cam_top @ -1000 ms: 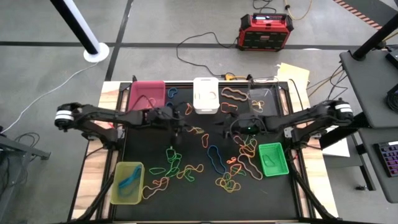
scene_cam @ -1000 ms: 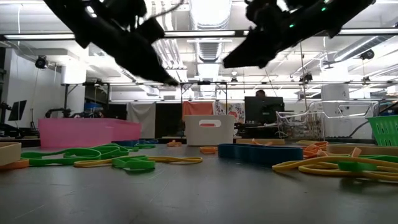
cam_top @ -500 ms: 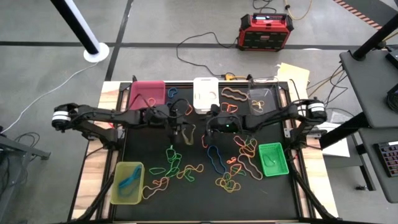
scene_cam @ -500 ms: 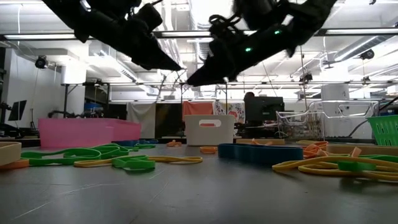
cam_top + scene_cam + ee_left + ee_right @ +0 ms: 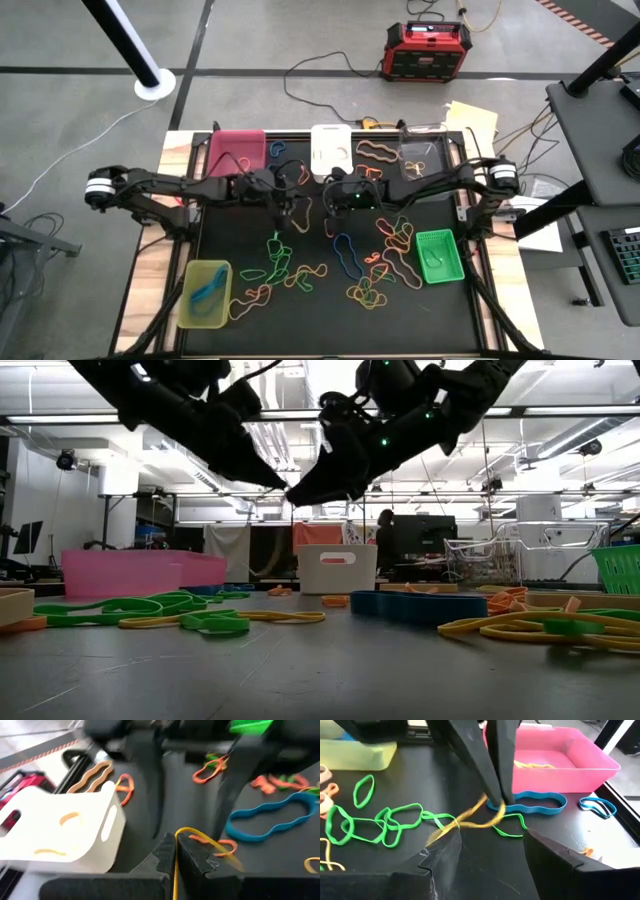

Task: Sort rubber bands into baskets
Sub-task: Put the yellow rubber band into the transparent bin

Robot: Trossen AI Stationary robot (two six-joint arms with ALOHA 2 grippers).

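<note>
My left gripper (image 5: 290, 208) hangs over the middle of the black table, shut on a yellow rubber band (image 5: 470, 820). My right gripper (image 5: 490, 840) is open and faces it from the table's right side. Its fingers (image 5: 152, 795) stand on either side of the band's hanging loop (image 5: 200, 837); I cannot tell whether they touch it. Many more rubber bands (image 5: 345, 255) lie loose on the table. The baskets stand around them: pink (image 5: 238, 152), white (image 5: 331, 152), clear (image 5: 418, 160), green (image 5: 438, 255) and yellow-green (image 5: 205, 293). My left gripper pinches the yellow band between its two fingertips (image 5: 495, 795), at the loop's upper part (image 5: 496, 811). The fingers slant down from the table's left side. The band hangs slack below and beyond the tips, toward my right gripper.
A blue band (image 5: 530, 802) and a chain of green bands (image 5: 380, 822) lie on the table under the grippers. A red-and-black power box (image 5: 428, 50) and cables lie on the floor beyond the far edge. Dark rails frame the table.
My right gripper has gone toward the table's left edge and a little down, from a short way right of my left gripper to close before my left gripper. My left gripper has stayed where it was with the yellow band.
</note>
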